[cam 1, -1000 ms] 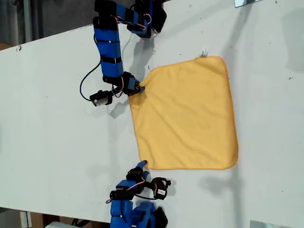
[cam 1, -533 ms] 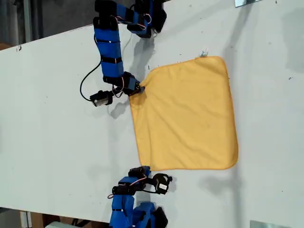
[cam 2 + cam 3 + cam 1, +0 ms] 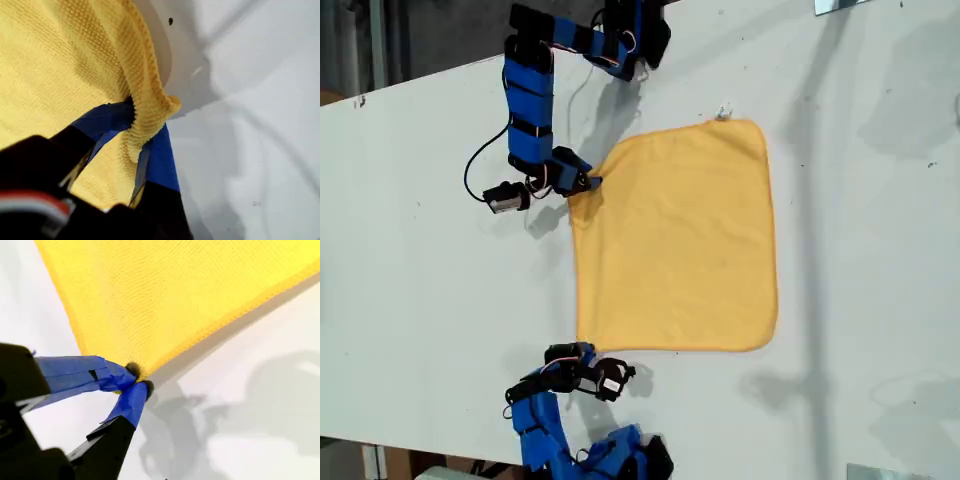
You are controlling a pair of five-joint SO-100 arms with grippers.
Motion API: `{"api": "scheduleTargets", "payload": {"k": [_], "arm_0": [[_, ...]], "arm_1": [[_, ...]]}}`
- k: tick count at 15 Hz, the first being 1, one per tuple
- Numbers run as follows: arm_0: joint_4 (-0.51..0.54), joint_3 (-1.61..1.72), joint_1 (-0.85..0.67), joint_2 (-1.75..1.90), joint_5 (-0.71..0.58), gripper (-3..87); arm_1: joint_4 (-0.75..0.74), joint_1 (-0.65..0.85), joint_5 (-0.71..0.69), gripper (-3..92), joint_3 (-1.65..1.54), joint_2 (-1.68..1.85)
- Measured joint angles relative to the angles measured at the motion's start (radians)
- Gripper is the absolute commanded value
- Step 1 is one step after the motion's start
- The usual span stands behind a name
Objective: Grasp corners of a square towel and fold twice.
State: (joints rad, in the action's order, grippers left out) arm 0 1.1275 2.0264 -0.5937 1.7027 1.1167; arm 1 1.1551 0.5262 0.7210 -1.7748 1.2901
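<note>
The square towel (image 3: 680, 240) is yellow-orange and lies spread on the white table (image 3: 420, 250), with a small white tag (image 3: 724, 110) at its far upper corner in the exterior view. My first gripper (image 3: 586, 186) (image 3: 145, 125) is shut on the corner nearest the upper arm, and the hem (image 3: 150, 100) is bunched between its blue fingers. My second gripper (image 3: 588, 352) (image 3: 137, 380) is shut on the corner by the lower arm. There the towel (image 3: 165, 295) stretches taut away from the fingertips. The two corners (image 3: 760, 338) on the exterior view's right lie free.
The table's edge (image 3: 410, 80) runs along the exterior view's upper left, with dark floor beyond. Both arm bases (image 3: 630, 30) (image 3: 620, 455) stand at the top and bottom of that view. Metal plates show at the view's top and bottom edges, right of centre.
Both grippers moved toward the exterior view's left and dragged the towel with them. The lower arm's gripper went from just beside its corner to holding it.
</note>
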Motion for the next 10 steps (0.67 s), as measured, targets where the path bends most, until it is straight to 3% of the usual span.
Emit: {"api": "scheduleTargets", "payload": {"k": [4,7,8,9,10], "arm_0": [[0.110,-0.322,-0.218,-0.305,-0.209,-0.1],[0.295,-0.788,-0.370,-0.681,-0.344,-0.1],[0.364,-0.982,-0.410,-0.811,-0.373,-0.1],[0.388,-1.103,-0.443,-0.856,-0.394,10.4],[0.402,-1.140,-0.468,-0.857,-0.407,19.4]], "arm_1": [[0.126,0.123,-0.081,-0.1,0.402,-0.275],[0.261,0.221,-0.126,-0.1,0.781,-0.495],[0.265,0.256,-0.138,12.6,0.833,-0.520],[0.265,0.288,-0.149,30.6,0.847,-0.525],[0.270,0.307,-0.164,33.3,0.848,-0.520]]}}
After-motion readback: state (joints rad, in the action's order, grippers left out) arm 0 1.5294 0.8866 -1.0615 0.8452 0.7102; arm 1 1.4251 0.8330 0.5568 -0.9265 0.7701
